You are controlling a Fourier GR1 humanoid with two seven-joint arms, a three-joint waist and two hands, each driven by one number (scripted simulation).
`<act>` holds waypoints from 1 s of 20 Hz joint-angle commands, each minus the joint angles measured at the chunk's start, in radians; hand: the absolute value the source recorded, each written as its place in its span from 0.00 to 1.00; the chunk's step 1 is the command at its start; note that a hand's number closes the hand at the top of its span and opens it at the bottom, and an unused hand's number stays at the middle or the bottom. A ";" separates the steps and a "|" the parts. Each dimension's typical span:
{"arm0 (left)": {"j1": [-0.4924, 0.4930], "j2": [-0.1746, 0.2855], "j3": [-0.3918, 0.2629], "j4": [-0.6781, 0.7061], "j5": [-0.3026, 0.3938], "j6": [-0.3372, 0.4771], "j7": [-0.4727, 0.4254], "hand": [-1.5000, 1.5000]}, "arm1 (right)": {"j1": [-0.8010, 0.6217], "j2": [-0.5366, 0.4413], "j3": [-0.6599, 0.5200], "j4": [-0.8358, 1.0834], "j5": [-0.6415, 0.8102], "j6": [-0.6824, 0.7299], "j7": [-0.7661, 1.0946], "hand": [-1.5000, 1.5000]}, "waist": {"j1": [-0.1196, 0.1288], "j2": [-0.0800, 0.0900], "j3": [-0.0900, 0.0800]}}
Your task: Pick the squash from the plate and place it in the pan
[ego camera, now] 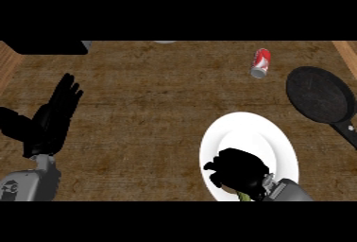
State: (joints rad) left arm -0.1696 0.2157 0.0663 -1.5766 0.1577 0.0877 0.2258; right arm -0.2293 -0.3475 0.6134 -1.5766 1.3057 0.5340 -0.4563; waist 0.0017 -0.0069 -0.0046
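Closest in, the right hand (pixel 237 170) is coming up from the lower edge on its grey forearm and is curling its black fingers down over the squash (pixel 244 196), which is lying on the near part of the plate; only a yellow-green sliver is showing under the heel of the hand, the rest being hidden. Beneath everything, the brown wooden table (pixel 153 118) is filling the view. On it, right of centre, the white plate (pixel 244 119) is sitting with its far half bare. Beyond and to the right of the plate, apart from it, the black pan (pixel 319 94) is lying flat, its handle running toward the right edge. At the left side the left hand (pixel 52 118) is resting open, fingers straight and pointing up, holding nothing. Near the far edge, left of the pan, a red can (pixel 260 63) is lying on its side.
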 commanded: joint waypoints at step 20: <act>0.034 0.010 0.050 0.013 -0.008 -0.025 -0.035 0.50 | 0.119 0.191 -0.461 -0.189 -0.034 -0.130 0.413 1.00 | -0.035 0.001 0.003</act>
State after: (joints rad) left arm -0.1308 0.2111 0.0931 -1.6024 0.1445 0.0778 0.2232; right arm -0.1116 -0.1852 0.2306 -1.6464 1.2571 0.4564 -0.1529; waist -0.0287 -0.0060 -0.0010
